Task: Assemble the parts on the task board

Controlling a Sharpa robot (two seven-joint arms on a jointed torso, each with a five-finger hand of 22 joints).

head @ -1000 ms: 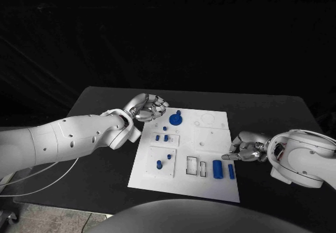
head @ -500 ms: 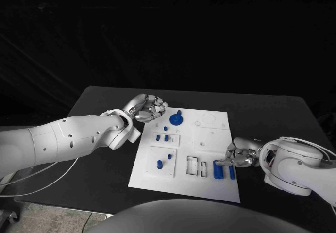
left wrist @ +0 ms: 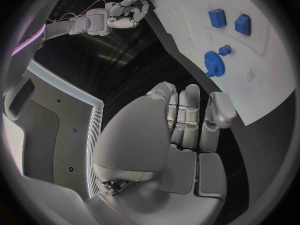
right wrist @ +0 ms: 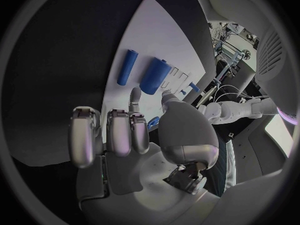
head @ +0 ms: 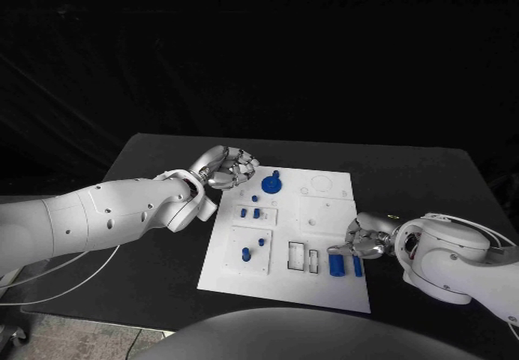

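The white task board [head: 308,225] lies mid-table. A blue gear [head: 271,182], two small blocks [head: 250,214] and small pegs [head: 251,250] sit on its left half. A thick blue cylinder [head: 337,263] and a thin one [head: 357,265] lie near its right edge. My right hand [head: 367,237] hovers just beyond these two; its fingers [right wrist: 119,132] are mostly bent, one finger and the thumb reach toward the thick cylinder [right wrist: 155,76] and thin cylinder [right wrist: 128,67], holding nothing. My left hand [head: 229,166] is curled in, empty, at the board's far left corner, near the gear [left wrist: 213,64].
The black table [head: 421,180] extends around the board, with bare surface on the right and at the back. Empty rectangular slots [head: 303,256] lie left of the cylinders. My left forearm [head: 119,214] lies over the table's left side.
My right hand has moved slightly left over the board's right edge, close to the two cylinders. The left arm has stayed where it was.
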